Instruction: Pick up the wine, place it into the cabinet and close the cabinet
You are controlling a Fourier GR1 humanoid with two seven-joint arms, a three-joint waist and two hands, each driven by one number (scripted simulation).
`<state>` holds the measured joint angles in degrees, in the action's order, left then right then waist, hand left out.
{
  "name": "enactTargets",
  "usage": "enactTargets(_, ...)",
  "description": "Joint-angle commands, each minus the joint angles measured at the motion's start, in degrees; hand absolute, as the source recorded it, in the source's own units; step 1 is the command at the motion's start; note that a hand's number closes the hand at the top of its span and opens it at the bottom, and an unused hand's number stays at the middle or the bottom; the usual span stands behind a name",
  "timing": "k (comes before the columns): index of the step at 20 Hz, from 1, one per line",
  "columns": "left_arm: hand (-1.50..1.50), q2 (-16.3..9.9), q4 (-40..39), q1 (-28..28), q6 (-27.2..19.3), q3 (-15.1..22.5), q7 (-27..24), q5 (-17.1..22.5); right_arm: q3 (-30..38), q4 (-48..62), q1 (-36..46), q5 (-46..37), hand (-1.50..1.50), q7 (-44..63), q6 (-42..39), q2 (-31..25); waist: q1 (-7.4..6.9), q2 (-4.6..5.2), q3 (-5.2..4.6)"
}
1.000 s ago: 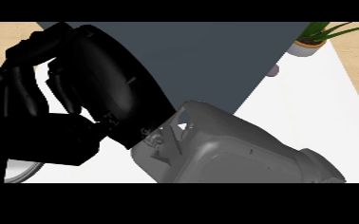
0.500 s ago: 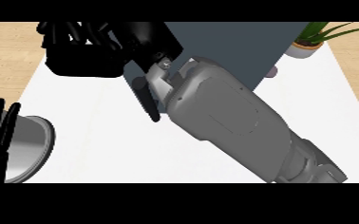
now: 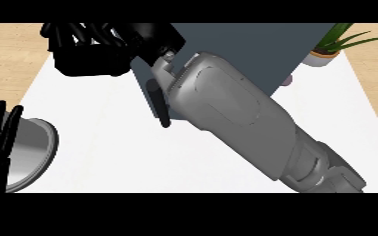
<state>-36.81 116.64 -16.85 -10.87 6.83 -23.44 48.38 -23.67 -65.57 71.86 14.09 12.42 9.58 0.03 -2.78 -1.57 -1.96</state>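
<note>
1. Right arm sweeps across the frame from lower right to upper left, its grey forearm point(image 3: 244, 125) filling the middle of the view over the white table point(image 3: 111, 160).
2. Right hand point(image 3: 111, 45) sits at the upper left, a black mass up against the left edge of the dark grey cabinet point(image 3: 251, 45).
3. Its fingers point(image 3: 74, 32) fan out along the top edge of the view, looking fairly straight rather than curled, and no object shows inside them.
4. A dark narrow bar point(image 3: 158, 102) hangs down from under the wrist, between the forearm and the bare table; whether it is part of the cabinet door or something else, I cannot tell.
5. The wine is nowhere to be made out: not on the visible table, not in the hand, and the cabinet's inside is hidden behind the arm.
6. Left hand point(image 3: 10, 125) peeks in at the left edge of the frame, only thin black fingers showing, pointing up.
7. Just beside those fingers lies a round grey plate point(image 3: 33, 152), cut off by the left edge, resting on the table.
8. Upper right corner: a potted plant point(image 3: 332, 45) stands on the table just right of the cabinet.
9. A small pale object point(image 3: 286, 81) sits at the cabinet's lower right corner, too small to identify.
</note>
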Motion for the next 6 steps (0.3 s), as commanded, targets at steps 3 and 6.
enactTargets(3,-1.5,0.2,0.0,0.8,-0.7,0.0,0.6,-0.5,4.1,8.5,-2.3,-2.8,1.5,-3.5,1.2,-6.7,2.03,2.41,1.89)
enactTargets(6,-1.5,0.5,0.2,0.6,-0.4,0.5,1.1,-0.1,3.8,10.4,-1.2,-2.8,1.5,-3.1,0.6,-5.9,1.91,2.29,1.84)
